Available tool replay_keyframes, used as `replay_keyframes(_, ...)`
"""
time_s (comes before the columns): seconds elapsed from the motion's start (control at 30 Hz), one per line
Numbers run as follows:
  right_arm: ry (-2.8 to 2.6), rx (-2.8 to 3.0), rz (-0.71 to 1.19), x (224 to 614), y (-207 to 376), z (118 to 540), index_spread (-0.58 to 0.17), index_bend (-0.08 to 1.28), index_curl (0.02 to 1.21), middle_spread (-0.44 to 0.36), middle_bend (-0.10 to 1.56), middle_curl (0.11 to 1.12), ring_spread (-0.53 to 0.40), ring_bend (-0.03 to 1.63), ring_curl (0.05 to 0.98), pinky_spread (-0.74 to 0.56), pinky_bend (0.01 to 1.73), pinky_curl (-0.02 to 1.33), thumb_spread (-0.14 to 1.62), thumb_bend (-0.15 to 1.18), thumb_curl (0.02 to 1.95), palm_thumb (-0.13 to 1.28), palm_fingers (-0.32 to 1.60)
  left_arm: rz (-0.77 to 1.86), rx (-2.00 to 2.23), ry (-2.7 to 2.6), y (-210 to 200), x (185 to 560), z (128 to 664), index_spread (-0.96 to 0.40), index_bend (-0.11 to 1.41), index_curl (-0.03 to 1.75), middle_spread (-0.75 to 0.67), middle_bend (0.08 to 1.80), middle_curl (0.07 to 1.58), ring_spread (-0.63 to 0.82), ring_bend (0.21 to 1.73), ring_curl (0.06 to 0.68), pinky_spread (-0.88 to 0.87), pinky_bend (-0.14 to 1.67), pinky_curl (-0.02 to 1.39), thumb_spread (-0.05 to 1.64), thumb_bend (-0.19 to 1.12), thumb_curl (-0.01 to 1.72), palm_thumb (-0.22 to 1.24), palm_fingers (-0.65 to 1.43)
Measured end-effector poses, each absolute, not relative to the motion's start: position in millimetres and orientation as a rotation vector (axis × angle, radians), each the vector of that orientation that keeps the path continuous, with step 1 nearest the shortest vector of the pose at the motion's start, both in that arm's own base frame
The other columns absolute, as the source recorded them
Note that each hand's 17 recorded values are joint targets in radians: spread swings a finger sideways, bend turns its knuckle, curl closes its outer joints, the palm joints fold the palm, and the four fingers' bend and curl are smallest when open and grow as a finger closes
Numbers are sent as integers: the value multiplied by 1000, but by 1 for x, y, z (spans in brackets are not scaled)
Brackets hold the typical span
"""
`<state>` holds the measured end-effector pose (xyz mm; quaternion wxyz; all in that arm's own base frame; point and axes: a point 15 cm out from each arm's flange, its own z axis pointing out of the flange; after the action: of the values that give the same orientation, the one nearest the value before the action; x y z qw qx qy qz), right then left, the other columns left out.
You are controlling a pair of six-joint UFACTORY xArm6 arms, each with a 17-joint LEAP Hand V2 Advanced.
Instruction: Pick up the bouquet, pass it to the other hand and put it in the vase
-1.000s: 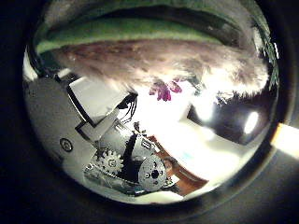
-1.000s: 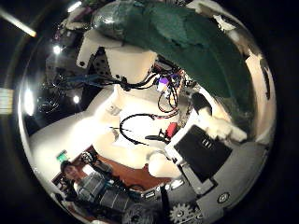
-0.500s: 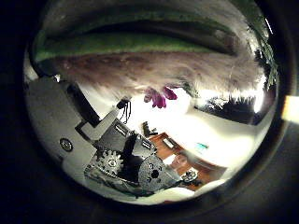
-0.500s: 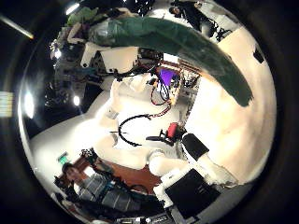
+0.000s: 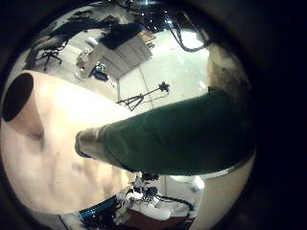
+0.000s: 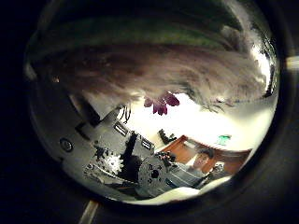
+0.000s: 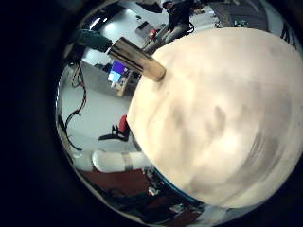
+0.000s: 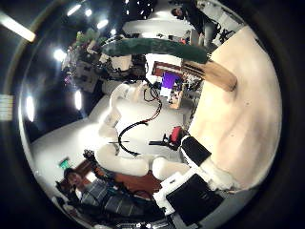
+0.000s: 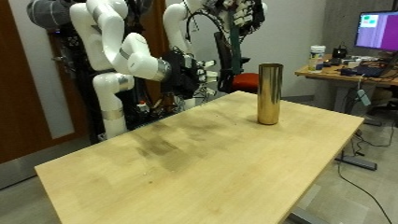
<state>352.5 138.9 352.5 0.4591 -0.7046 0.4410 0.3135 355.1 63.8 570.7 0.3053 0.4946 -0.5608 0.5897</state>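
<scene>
Black-and-white left hand (image 9: pixel 234 21), raised beyond the table's far edge, has its fingers closed round the bouquet (image 9: pixel 225 58), whose dark green wrap hangs down below it; in the left thumb side palm view the feathery blooms lie close against the palm. Lower and further left, the right hand (image 9: pixel 187 73) hovers by that edge, its finger state unclear. A gold vase (image 9: pixel 269 93) stands upright on the wooden table (image 9: pixel 187 173), right of both hands.

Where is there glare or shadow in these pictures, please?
Outside view: the vase carries a bright streak down its side. Right thumb side palm view: ceiling lamps flare strongly. Right little finger side palm view: soft shadows lie on the table. Left thumb side palm view: bright light glares beside the bouquet.
</scene>
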Motion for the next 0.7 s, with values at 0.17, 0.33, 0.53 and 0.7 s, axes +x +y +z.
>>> replay_keyframes(0.17,1088,-1732,773,353,138,352,-341,134,231,206,175,292,260,433,248,426,434,386,957,-27,421,732,-54,1605,1344,-1495,79,351,584,-689,776,1171,-515,1149,1005,-387,1446,597,-642,1046,611,26,-25,884,1097,1127)
replay_keyframes(0.33,1092,-1731,773,353,137,351,-331,142,226,211,174,283,262,432,249,426,434,373,957,-27,414,736,-45,1649,1370,-1491,95,345,596,-691,779,1168,-511,1150,997,-387,1447,598,-642,1046,613,19,-24,885,1096,1125)
replay_keyframes(0.53,1097,-1728,781,355,137,348,-320,148,226,214,177,278,264,432,249,427,434,361,957,-26,411,742,-34,1677,1394,-1494,110,344,605,-688,788,1164,-509,1158,993,-388,1446,598,-643,1044,614,17,-24,886,1095,1127)
replay_keyframes(0.7,1102,-1728,787,355,137,346,-314,150,231,215,180,276,264,431,249,427,434,354,956,-26,408,745,-28,1689,1410,-1478,122,346,605,-686,791,1161,-507,1160,990,-387,1447,598,-643,1044,616,17,-24,887,1095,1126)
